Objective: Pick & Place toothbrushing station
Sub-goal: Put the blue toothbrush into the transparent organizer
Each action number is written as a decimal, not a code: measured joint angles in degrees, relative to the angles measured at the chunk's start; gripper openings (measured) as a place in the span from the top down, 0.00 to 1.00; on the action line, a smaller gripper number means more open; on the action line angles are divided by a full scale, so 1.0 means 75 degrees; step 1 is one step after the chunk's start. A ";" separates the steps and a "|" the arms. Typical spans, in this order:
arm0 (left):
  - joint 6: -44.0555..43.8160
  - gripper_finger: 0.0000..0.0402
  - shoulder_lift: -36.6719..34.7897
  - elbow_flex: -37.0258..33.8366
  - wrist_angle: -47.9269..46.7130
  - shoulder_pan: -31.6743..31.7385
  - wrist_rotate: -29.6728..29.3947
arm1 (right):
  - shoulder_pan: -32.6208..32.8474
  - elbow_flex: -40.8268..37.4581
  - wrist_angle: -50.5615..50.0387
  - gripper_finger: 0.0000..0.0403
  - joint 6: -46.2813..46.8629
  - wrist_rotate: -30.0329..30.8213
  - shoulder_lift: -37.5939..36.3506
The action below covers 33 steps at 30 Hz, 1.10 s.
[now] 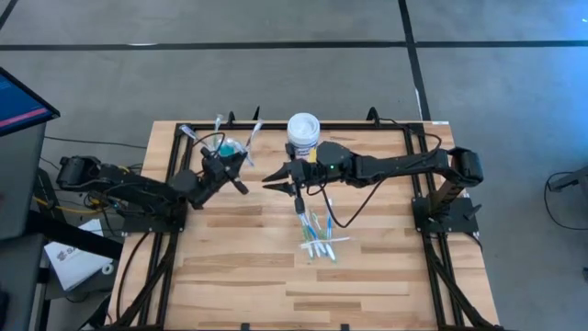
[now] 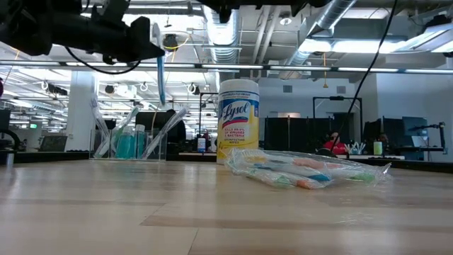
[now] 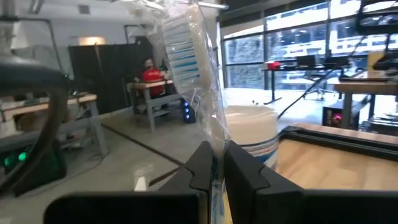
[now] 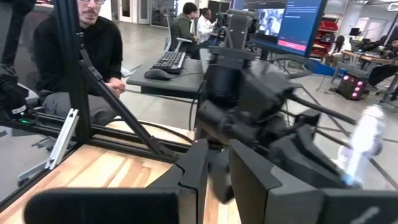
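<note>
Right, my left gripper (image 3: 214, 171) is pinched on a wrapped toothbrush (image 3: 186, 50), held above the clear cup (image 1: 227, 147) at table's 11 o'clock. It's light, w/ a stiff handle but slick, crinkly wrap, so I grip near the neck. Right gripper (image 1: 280, 181) hovers near center, jaws narrow, nothing in them. More brushes (image 1: 319, 241) lie at 6 o'clock.

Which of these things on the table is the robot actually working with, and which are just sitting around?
Part of the job:
- clear cup holding toothbrushes and teal tubes
- wrapped toothbrush pinched in the left claw
- pile of wrapped toothbrushes on the table

Just lying about:
- yellow-labelled wipes tub
- right claw, raised above the table, nothing visibly in it
</note>
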 joint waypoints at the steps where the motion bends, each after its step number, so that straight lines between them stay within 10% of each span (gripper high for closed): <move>1: -0.0065 0.97 0.0000 0.0000 -0.0087 0.0100 -0.0001 | 0.0020 0.0000 -0.0028 0.86 -0.0031 -0.0003 0.0000; 33: -0.1267 0.97 0.1112 0.0003 -0.0732 0.2487 0.0170 | 0.0198 -0.0006 -0.0393 0.86 -0.0263 0.0000 0.0099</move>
